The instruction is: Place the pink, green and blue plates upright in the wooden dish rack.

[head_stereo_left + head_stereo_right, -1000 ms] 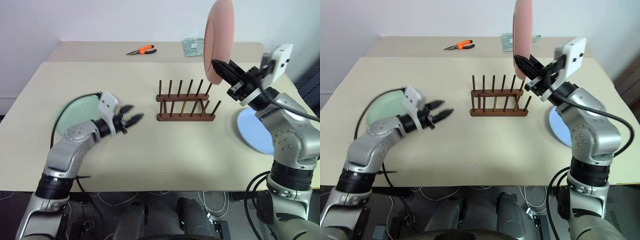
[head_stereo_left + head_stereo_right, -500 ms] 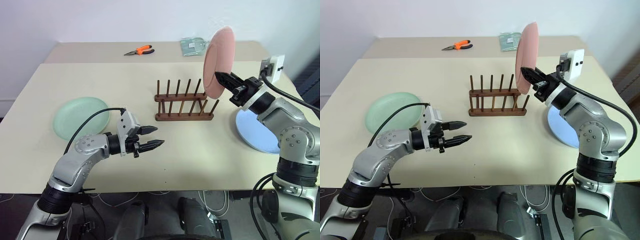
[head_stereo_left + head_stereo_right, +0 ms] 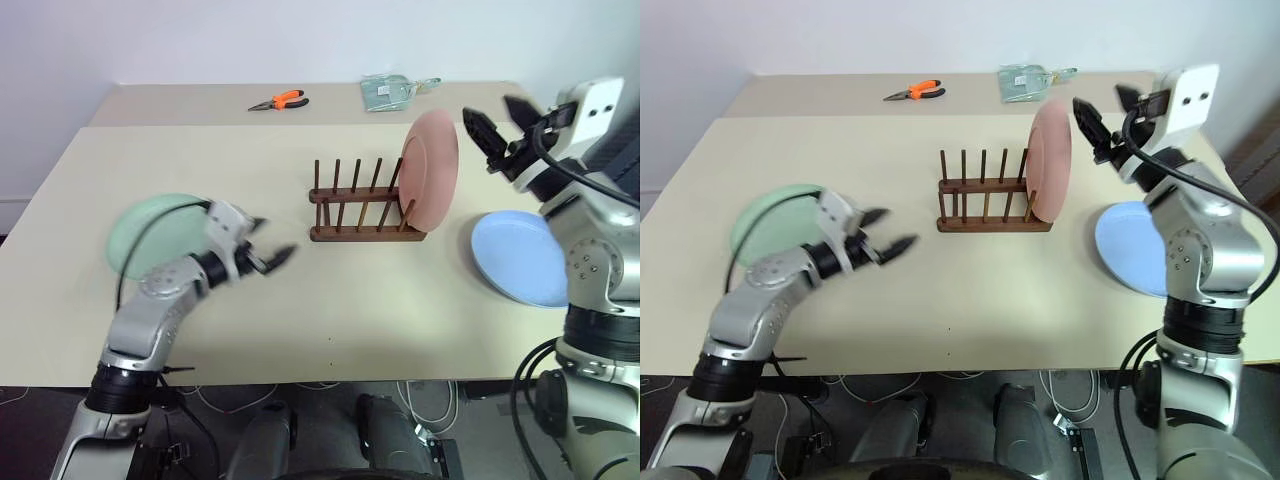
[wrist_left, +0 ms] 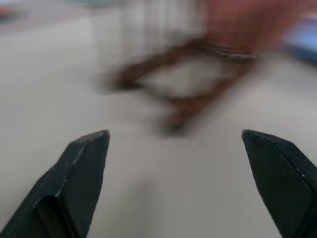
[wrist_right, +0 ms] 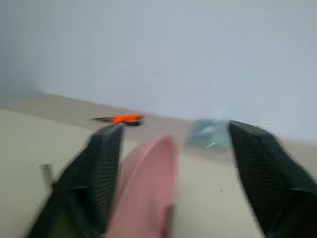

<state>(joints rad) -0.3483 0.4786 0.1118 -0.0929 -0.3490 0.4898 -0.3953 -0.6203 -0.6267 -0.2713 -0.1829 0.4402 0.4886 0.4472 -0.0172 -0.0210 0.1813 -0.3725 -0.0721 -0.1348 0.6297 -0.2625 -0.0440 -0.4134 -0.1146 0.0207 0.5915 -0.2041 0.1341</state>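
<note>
A pale beige table [image 3: 330, 290] stands against a white wall, with orange pliers [image 3: 283, 100] and a small clear packet [image 3: 392, 90] at its far edge. The wooden dish rack [image 3: 355, 205] sits mid-table, and one pink plate [image 3: 431, 170] stands upright in its right end. The right pincer [image 3: 500, 125] hovers just right of that plate, fingers apart and holding nothing, so the first placement looks done. One green plate [image 3: 150, 232] lies flat at the left and one blue plate [image 3: 520, 257] flat at the right; two plates remain. The left pincer [image 3: 268, 255] is spread apart and empty, beside the green plate. The next move likely calls for gripping a flat plate's rim and tilting it upright.
</note>
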